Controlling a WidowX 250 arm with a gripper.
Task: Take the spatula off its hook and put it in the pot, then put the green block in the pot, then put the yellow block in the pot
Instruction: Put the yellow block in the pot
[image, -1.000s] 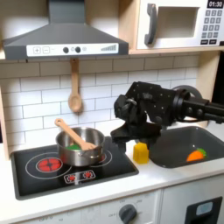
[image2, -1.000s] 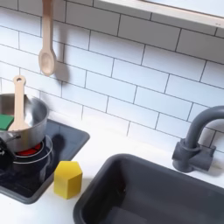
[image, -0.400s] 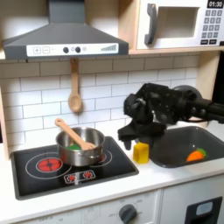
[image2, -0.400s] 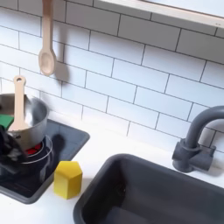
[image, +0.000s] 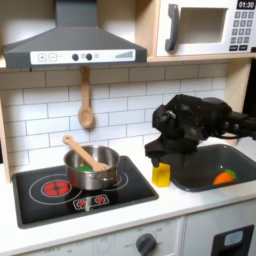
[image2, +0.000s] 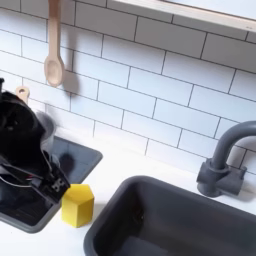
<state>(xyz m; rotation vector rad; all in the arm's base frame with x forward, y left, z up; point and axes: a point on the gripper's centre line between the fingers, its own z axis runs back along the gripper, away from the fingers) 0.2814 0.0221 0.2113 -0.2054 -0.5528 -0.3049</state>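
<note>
While the arm (image: 205, 120) reaches in from the first exterior view's right, its gripper (image: 160, 153) hangs just above the yellow block (image: 161, 174), and its jaws stand wide apart. That block sits on the white counter (image: 150, 205) in the narrow strip between the stove (image: 80, 192) and the sink (image: 225, 160), close to both edges. On the stove's rear burner stands the pot (image: 93, 170), with the spatula (image: 88, 154) leaning out of it toward the first exterior view's left; a red burner (image: 57, 186) lies free beside it. A spoon (image: 85, 105) hangs on the tiled wall above, and an orange piece (image: 224, 177) lies in the sink. In the second exterior view the gripper (image2: 50, 182) comes in from the left over the stove (image2: 80, 155), its dark body hiding the pot, and its tip is just beside the yellow block (image2: 78, 204), at the block's upper left. Open counter (image2: 140, 160) runs behind the block, the sink (image2: 180, 225) rim is near on the second exterior view's right, and the faucet (image2: 222, 160) stands well apart. The spoon (image2: 53, 45) hangs high on the wall.
</note>
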